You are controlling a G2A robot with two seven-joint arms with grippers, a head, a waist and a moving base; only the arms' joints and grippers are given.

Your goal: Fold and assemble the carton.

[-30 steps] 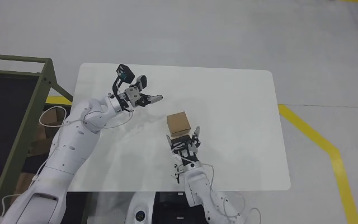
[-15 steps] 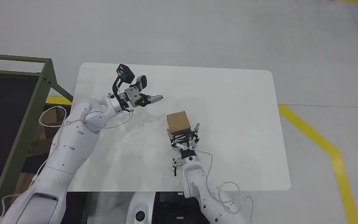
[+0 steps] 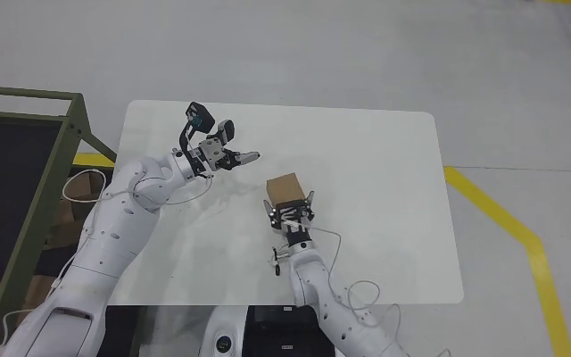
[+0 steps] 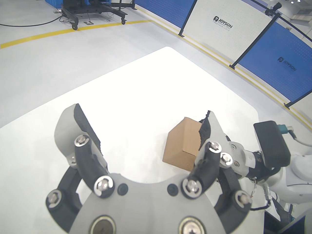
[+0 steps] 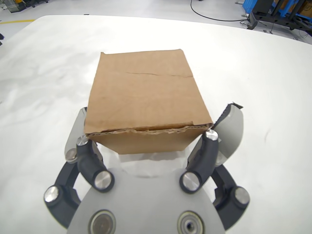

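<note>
The brown carton (image 3: 284, 189) sits closed, flaps down, near the middle of the white table (image 3: 375, 152) (its top panel shows a thin crease across it). The right gripper (image 3: 287, 212) is at the carton's near side with its fingers spread apart, one by each near corner, though I cannot tell whether they press on the cardboard. The left gripper (image 3: 243, 157) hangs over the table to the left of the carton and a little farther back, apart from it, fingers wide apart and holding nothing.
</note>
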